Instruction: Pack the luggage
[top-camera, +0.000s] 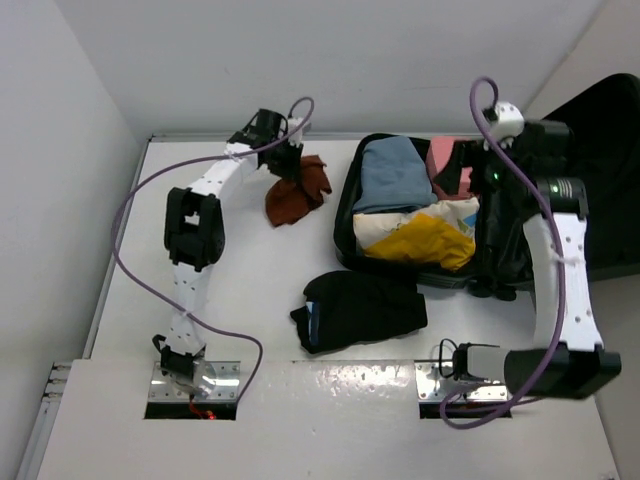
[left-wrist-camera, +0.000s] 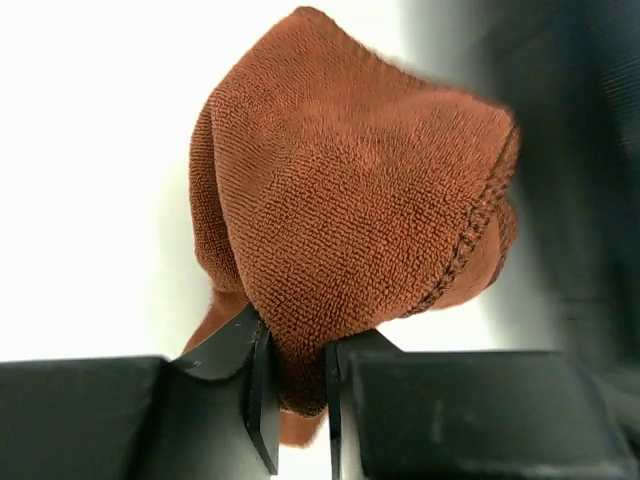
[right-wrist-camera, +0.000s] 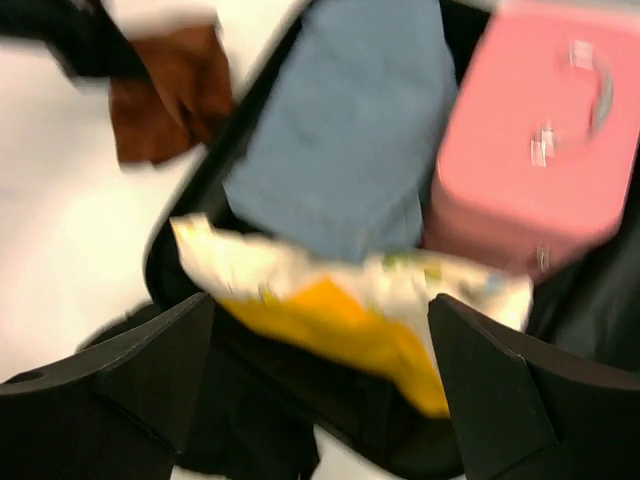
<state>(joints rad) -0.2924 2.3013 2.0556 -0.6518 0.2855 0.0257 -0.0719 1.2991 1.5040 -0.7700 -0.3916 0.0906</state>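
Note:
The luggage (top-camera: 344, 218) lies open at the right of the table, its lid (top-camera: 605, 180) folded back. Inside are a blue garment (top-camera: 390, 175), a yellow and white item (top-camera: 420, 232) and a pink case (top-camera: 445, 162). My left gripper (top-camera: 288, 160) is shut on a brown cloth (top-camera: 297, 192) just left of the luggage; in the left wrist view the cloth (left-wrist-camera: 350, 210) is pinched between the fingers (left-wrist-camera: 262, 400). My right gripper (top-camera: 468, 162) hovers open over the luggage's contents, nothing between its fingers (right-wrist-camera: 150, 370). The right wrist view is blurred.
A folded black garment (top-camera: 360, 310) lies on the table in front of the luggage. The white walls close in at the back and left. The luggage rim (right-wrist-camera: 215, 150) stands between the brown cloth (right-wrist-camera: 165, 95) and the blue garment (right-wrist-camera: 340, 130).

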